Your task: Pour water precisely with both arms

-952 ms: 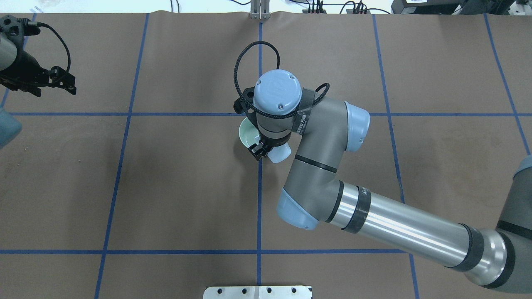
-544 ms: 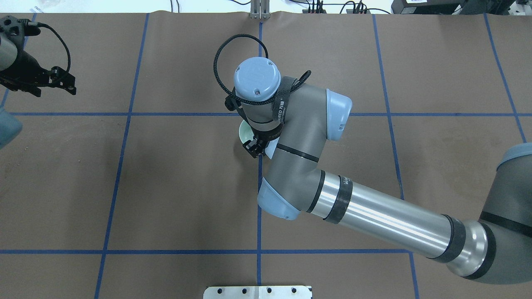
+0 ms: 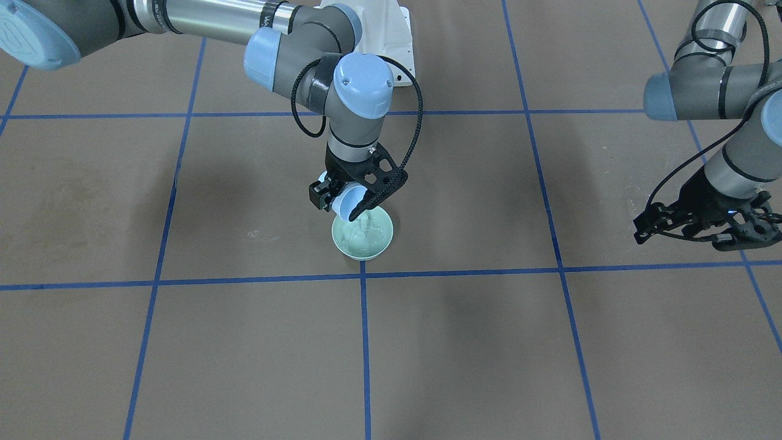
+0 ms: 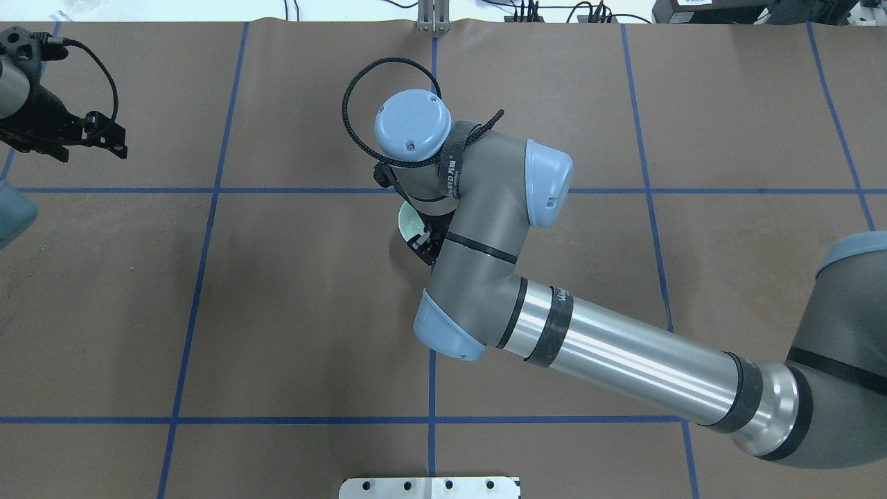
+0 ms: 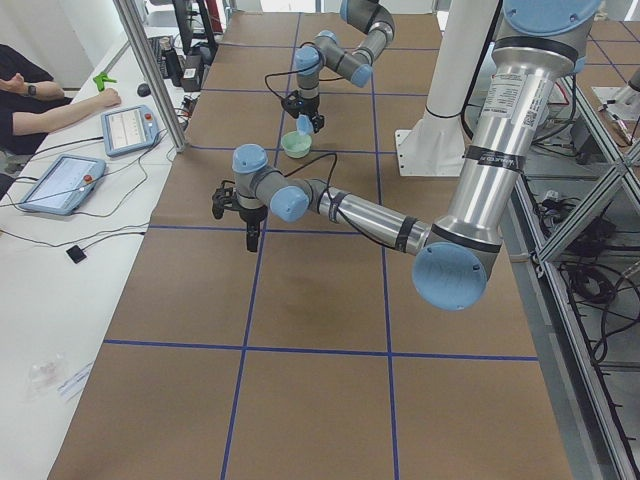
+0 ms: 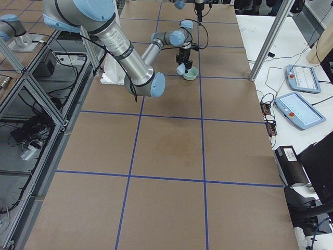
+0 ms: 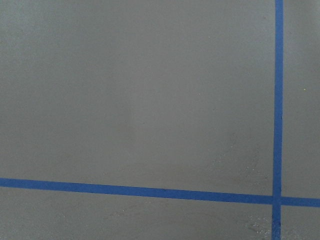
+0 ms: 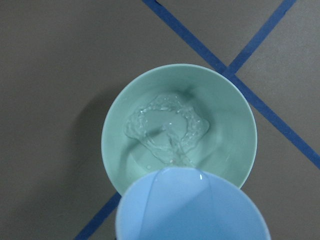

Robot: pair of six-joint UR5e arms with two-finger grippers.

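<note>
My right gripper [image 3: 341,206] is shut on a light-blue cup [image 3: 351,201], tipped mouth-down over a pale green bowl [image 3: 362,241] near the middle of the table. The right wrist view shows the cup's rim [image 8: 192,210] just above the bowl [image 8: 117,125]. A thin stream of water runs from it into a rippling puddle of water [image 8: 167,127]. From overhead the right arm hides the cup, and only a sliver of the bowl [image 4: 409,223] shows. My left gripper [image 4: 111,138] hovers open and empty far to the left, seen also across the table as the left gripper [image 3: 702,235].
Blue tape lines cross the brown table cover. The white pedestal base [image 3: 391,36] stands behind the bowl. A metal plate [image 4: 429,487] lies at the near edge. A seated person [image 5: 40,95] and two tablets [image 5: 55,180] are at a side bench.
The right arm's wrist and elbow have swung left over the bowl. The cup, visible from overhead a second ago, is now hidden under the arm. The left arm has not moved.
</note>
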